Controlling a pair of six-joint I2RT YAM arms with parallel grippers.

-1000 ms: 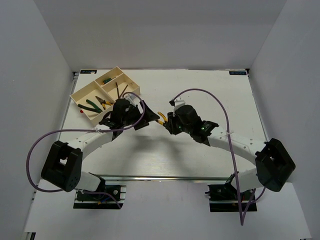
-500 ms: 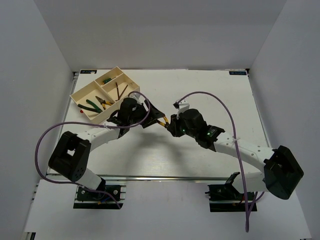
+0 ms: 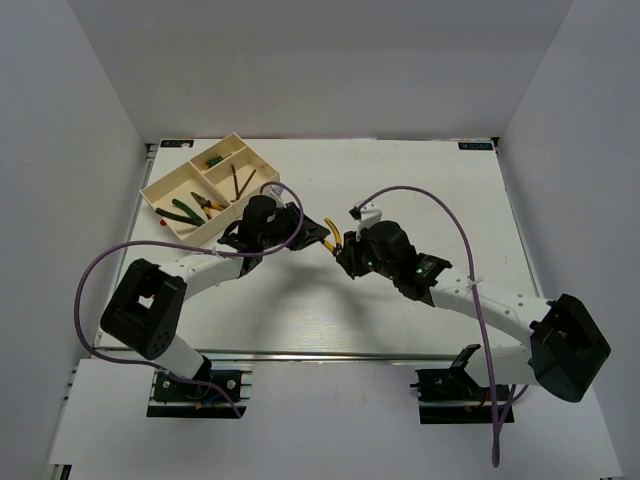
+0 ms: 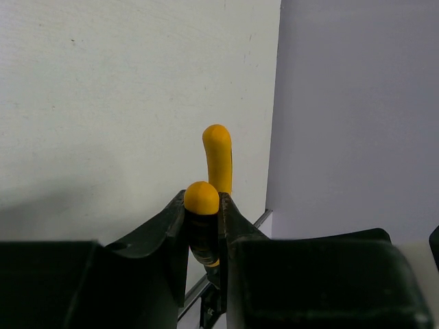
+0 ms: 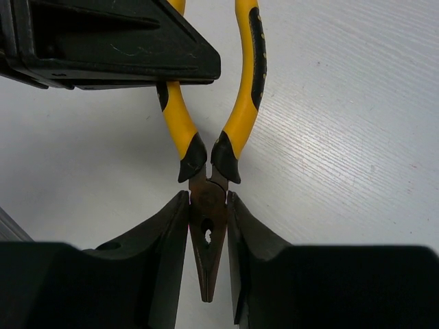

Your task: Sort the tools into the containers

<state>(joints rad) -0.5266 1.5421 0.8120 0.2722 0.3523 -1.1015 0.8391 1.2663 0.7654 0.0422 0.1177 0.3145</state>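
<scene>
Yellow-handled pliers (image 3: 331,234) hang above the table between my two grippers. The left gripper (image 4: 203,204) is shut on one yellow handle (image 4: 202,195); the other handle (image 4: 218,156) sticks out beyond it. In the right wrist view the pliers' dark head (image 5: 208,212) sits between the fingers of my right gripper (image 5: 208,205), which stand slightly apart from it, with thin gaps. The left gripper's black fingers (image 5: 110,41) cover the left handle there. The cream tray (image 3: 157,186) at the far left holds green-handled pliers (image 3: 181,212), yellow-handled pliers (image 3: 210,205), dark rods (image 3: 238,180) and a small green piece (image 3: 212,160).
A small red bit (image 3: 163,224) lies on the table beside the tray's near corner. Purple cables (image 3: 420,195) loop over both arms. White walls close in the table on three sides.
The left gripper moved in on the pliers and closed on one handle. The right gripper's fingers eased apart around the pliers' head. Both arms shifted slightly.
</scene>
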